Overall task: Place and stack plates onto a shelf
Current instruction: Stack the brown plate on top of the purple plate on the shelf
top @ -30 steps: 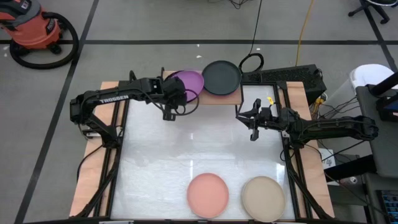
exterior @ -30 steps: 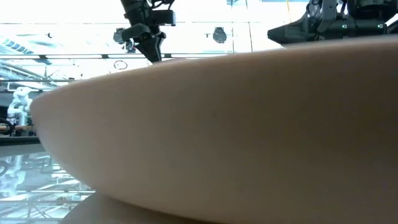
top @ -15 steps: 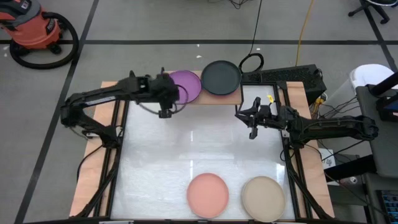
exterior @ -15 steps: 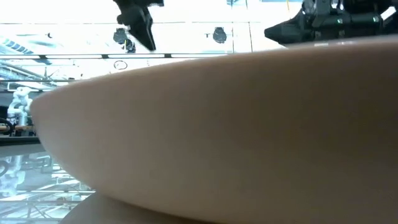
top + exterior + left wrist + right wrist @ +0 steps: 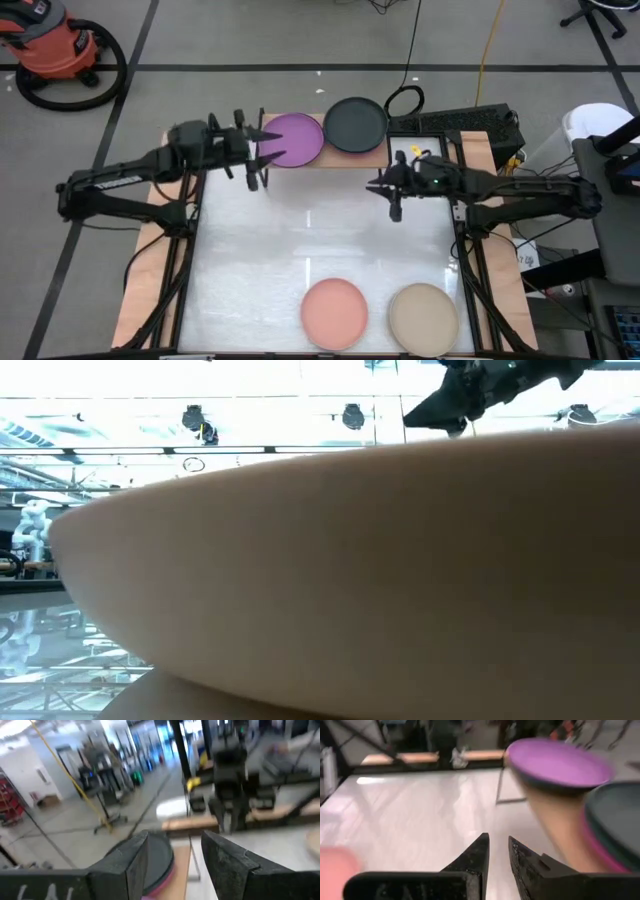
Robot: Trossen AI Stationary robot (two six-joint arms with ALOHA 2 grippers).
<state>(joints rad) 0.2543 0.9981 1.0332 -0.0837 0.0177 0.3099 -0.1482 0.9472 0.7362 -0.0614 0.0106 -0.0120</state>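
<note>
On the shelf (image 5: 300, 162) sit a purple plate (image 5: 291, 139) and a charcoal plate (image 5: 356, 124); pink (image 5: 334, 313) and beige plates (image 5: 423, 313) wait on the table's near edge. Both grippers, left (image 5: 254, 166) and right (image 5: 390, 192), hover empty (fingers parted).

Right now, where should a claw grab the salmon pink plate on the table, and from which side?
Take the salmon pink plate by its rim, on the edge facing the table's middle. It lies flat and shallow, so only the thin raised rim offers a pinch. The beige plate sits close on one side, so that edge looks tight. Probably a downward approach suits.
</note>
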